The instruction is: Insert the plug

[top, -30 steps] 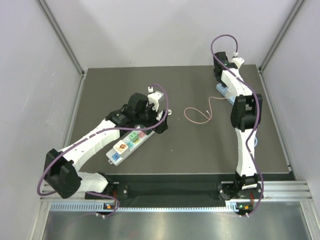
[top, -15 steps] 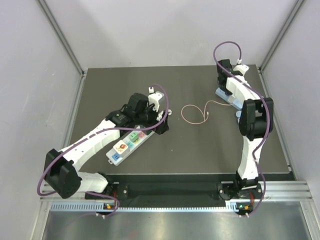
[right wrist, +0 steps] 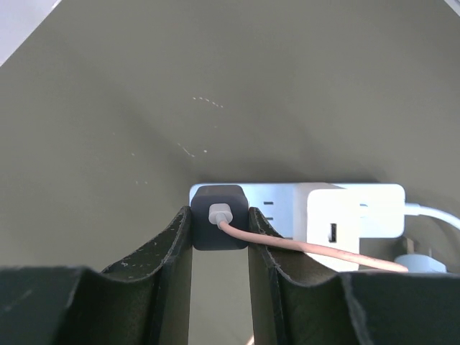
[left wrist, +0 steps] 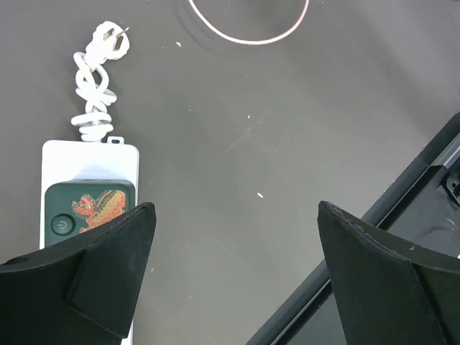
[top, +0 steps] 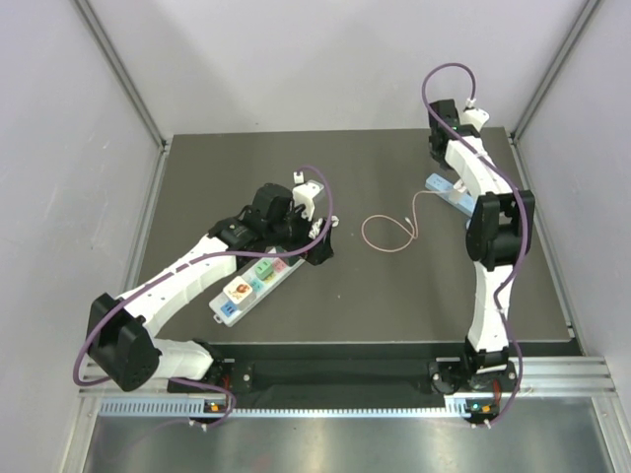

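A dark grey plug with a white connector and a thin pink cable sits between the fingertips of my right gripper, which is shut on it. Right behind the plug lies a pale power strip; the plug covers its left end, and I cannot tell whether its prongs are in. From above, the right gripper reaches over that strip at the back right, and the cable loops on the mat. My left gripper is open and holds nothing.
A white adapter with an empty port sits in the same strip, right of the plug. A second white strip with coloured stickers lies under the left arm, its coiled cord beyond it. The table's front rail runs nearby.
The right arm has raised its gripper a little. The pink cable loop has shifted slightly. The left arm has stayed still.
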{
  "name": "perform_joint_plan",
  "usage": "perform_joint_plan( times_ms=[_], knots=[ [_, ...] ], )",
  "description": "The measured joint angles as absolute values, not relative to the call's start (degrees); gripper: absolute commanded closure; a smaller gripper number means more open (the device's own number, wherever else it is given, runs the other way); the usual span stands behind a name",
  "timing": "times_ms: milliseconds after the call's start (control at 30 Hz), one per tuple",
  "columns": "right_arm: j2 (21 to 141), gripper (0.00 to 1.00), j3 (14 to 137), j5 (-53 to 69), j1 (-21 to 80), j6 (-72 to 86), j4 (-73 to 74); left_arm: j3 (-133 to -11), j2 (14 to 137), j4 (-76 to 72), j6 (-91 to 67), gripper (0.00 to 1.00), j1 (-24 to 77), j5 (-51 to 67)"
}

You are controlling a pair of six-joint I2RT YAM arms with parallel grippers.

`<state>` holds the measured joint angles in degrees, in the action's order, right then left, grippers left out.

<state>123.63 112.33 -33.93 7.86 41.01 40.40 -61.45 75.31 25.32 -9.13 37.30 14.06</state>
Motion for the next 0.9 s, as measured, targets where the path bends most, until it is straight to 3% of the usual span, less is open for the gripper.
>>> perform_joint_plan(
  times_ms=[900],
  knots=[
    [130.58, 1.0, 115.52, -34.28, 8.58, 45.5, 43.51, -61.45, 75.26, 25.32, -9.93, 0.02, 37.6, 14.37]
  ],
)
